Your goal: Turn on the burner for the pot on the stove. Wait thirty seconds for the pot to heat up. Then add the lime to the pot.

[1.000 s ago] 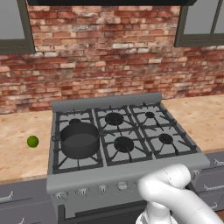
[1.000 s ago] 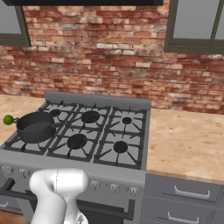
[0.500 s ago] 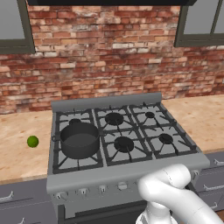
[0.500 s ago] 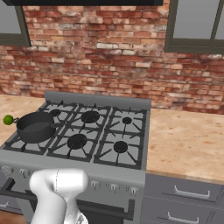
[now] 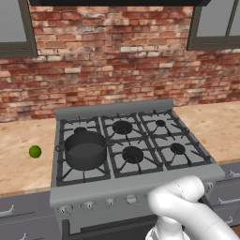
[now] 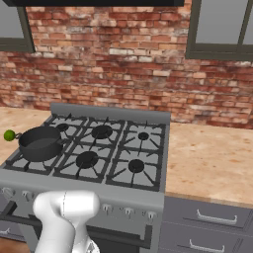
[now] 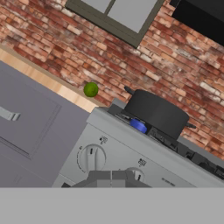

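The brick wall [image 5: 117, 61] is the broadest surface and stands far beyond the gripper [image 7: 111, 177], past everything else. The light wooden counter [image 5: 26, 154] runs along its foot, up and away from the hand on either side of the range. The stove [image 5: 126, 180] lies closest: in the hand view its grey front panel rises directly ahead of the gripper, which sits low against that panel just under the row of knobs. In the two base views the white arm [image 5: 187, 211] bends down in front of the range's lower face. The grey cabinet front [image 7: 26, 118] lies to the hand's left in the tilted hand view. The pot [image 5: 85, 149] sits on the front left grate, above and beyond the gripper, up-right of it in the hand view and close to the panel's top edge. Beneath the pot, the burner [image 7: 138, 126] shows a small blue glow at the grate, just above the knobs. One round knob [image 7: 91, 157] stands just up-left of the fingertips, apart from them. The lime [image 5: 35, 151] rests on the counter left of the stove, near the pot but not touching it, farther from the hand than the pot. The jaws are closed, since their tips are visibly together.
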Robot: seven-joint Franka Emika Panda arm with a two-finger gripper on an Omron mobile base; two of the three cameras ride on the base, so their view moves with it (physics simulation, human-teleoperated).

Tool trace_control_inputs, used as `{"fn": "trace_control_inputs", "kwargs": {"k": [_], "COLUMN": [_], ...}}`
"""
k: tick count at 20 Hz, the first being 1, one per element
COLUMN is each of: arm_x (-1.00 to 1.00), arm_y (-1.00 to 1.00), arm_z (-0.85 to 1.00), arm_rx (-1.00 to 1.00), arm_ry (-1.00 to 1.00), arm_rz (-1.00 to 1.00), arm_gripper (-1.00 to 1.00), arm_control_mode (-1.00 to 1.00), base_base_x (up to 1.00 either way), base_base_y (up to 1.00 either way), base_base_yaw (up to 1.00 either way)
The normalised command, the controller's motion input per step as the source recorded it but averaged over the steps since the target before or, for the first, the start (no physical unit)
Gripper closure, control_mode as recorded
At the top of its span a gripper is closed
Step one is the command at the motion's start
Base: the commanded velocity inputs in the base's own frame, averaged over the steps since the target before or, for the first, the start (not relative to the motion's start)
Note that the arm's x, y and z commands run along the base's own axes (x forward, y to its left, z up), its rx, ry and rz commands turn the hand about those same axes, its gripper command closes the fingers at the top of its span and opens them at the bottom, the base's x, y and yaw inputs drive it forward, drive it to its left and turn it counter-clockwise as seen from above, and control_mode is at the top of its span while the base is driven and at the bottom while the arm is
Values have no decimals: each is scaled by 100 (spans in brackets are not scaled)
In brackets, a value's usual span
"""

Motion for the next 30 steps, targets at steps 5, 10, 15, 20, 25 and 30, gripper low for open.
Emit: {"fn": "trace_control_inputs", "kwargs": {"k": [5,10,15,20,25,30], "arm_x": [0,0,0,0,0,0], "arm_y": [0,0,0,0,0,0], "arm_z": [0,0,0,0,0,0], "arm_rx": [0,0,0,0,0,0], "arm_ry": [0,0,0,0,0,0], "arm_rz": [0,0,0,0,0,0], "arm_gripper": [100,100,100,100,100,100], "arm_control_mode": [-100,-100,-100,-100,-100,-100], "base_base_x": [0,0,0,0,0,0], "base_base_y": [0,0,0,0,0,0], "base_base_yaw": [0,0,0,0,0,0]}}
